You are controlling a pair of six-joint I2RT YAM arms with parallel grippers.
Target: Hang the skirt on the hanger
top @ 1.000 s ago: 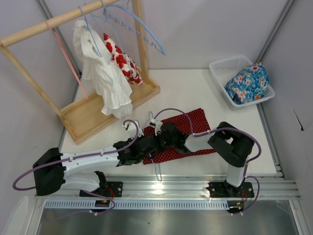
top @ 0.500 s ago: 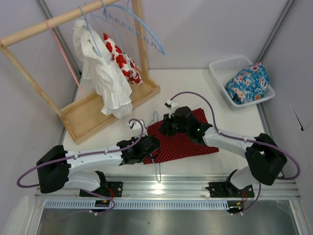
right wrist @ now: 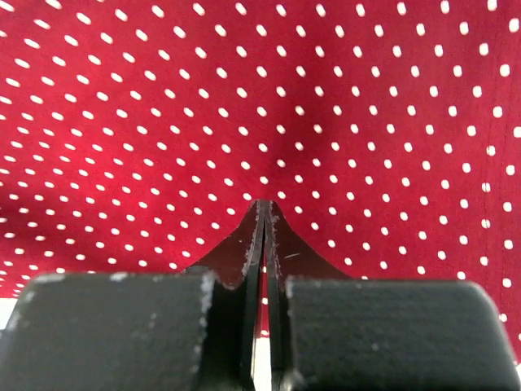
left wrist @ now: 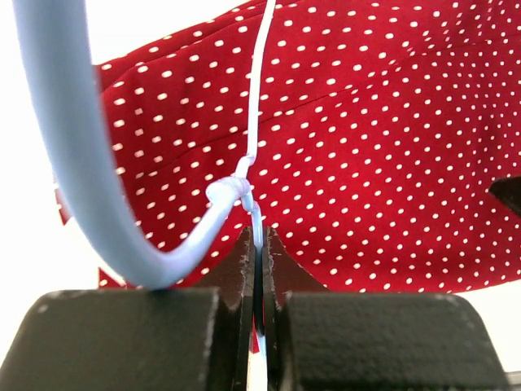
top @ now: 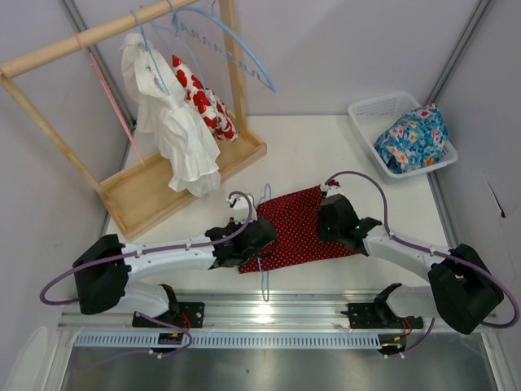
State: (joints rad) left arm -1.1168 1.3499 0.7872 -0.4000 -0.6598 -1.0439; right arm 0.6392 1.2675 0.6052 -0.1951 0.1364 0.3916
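Observation:
The dark red polka-dot skirt (top: 297, 232) lies flat on the white table between my two arms. The pale-blue hanger (top: 263, 283) lies along its left edge, one thin end sticking out toward the table's front. My left gripper (top: 262, 238) is shut on the hanger's wire just below the twisted neck (left wrist: 238, 190). The hook (left wrist: 81, 163) curves close by on the left of that view, over the skirt (left wrist: 366, 147). My right gripper (top: 326, 218) rests on the skirt's right half. Its jaws (right wrist: 262, 204) are shut, with the fabric smooth at their tips.
A wooden rack (top: 187, 183) stands at the back left with a white garment (top: 175, 130), a red-blotched cloth (top: 203, 102), pink hangers (top: 110, 98) and bigger blue hangers (top: 236, 41). A white basket (top: 366, 110) at the back right holds a blue floral garment (top: 411, 138).
My right gripper has travelled from the skirt's left side across to its right half and closed against the fabric. The left gripper has shifted slightly right, still holding the hanger.

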